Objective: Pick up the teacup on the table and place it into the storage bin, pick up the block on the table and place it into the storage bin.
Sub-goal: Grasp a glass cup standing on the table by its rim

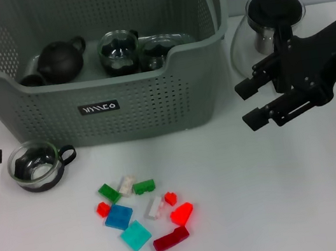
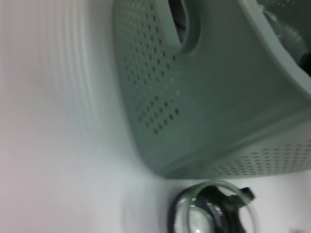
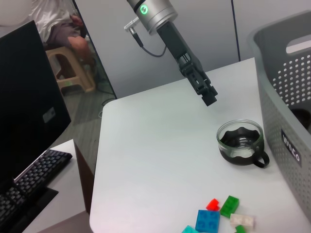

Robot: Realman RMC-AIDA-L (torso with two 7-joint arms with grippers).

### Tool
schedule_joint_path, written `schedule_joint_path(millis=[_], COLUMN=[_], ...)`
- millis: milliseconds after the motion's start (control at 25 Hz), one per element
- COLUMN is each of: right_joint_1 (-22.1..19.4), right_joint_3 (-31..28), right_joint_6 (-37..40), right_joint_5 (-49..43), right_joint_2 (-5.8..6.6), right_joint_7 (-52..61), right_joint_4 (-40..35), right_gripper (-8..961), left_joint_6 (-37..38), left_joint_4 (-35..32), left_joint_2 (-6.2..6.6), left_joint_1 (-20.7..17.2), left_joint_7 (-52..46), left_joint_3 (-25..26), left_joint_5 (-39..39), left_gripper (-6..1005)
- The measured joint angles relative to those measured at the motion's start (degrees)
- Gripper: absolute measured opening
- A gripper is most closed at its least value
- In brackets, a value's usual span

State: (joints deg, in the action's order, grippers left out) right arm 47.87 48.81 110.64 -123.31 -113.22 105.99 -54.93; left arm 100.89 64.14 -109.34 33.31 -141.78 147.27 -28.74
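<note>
"WILCO" on storage bin (image 3: 290,145) label

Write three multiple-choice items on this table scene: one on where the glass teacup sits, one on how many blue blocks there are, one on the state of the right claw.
1. Where is the glass teacup?
A. On the table in front of the storage bin, near its left corner
B. Inside the bin
C. Among the blocks

2. How many blue or teal blocks lie in the pile?
A. None
B. Two
C. Five

3. What state is the right claw in?
A. Shut on the teacup
B. Shut on a block
C. Open and empty

Answers:
1 A: the cup stands on the white table beside the bin's front wall.
2 B: one blue block and one teal block.
3 C: its fingers are spread apart with nothing between them, beside the bin's right side.
</note>
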Motion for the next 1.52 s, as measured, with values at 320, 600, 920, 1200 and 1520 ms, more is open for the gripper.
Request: schedule_joint_path(millis=[320, 600, 920, 1200, 1520], right_joint_1=[-0.16, -0.44, -0.51, -0.41, -0.53], right_joint_3=[0.03, -0.03, -0.03, 0.28, 0.34], right_joint_6=[-0.89, -1.22, -1.23, -1.24, -1.21], right_joint_5=[0.0, 0.0, 0.01, 0.01, 0.01], right_joint_2=[0.13, 0.28, 0.37, 0.37, 0.32], right_joint_7=[0.15, 0.1, 0.09, 0.09, 0.0], right_joint_4=[0.35, 0.55, 0.54, 0.53, 0.53], right_gripper=[675, 675, 674, 674, 674], left_joint_6=[-6.36, -9.74, -9.86, -11.42, -13.75], left_joint_4=[-2.95, -5.46, -5.66, -5.98, -7.89], left_joint_2=[-1.84, -1.91, -2.63, -3.52, -3.7], left_joint_1=[3.9, 4.94, 4.95, 4.78, 4.64], left_joint_7=[-0.78, -2.41, -2.88, -2.63, -2.82], left_joint_3=[-1.53, -3.02, -3.51, -5.06, -5.98], left_joint_5=[7.03, 7.59, 7.78, 8.42, 8.56], left_gripper=[847, 847, 847, 846, 846])
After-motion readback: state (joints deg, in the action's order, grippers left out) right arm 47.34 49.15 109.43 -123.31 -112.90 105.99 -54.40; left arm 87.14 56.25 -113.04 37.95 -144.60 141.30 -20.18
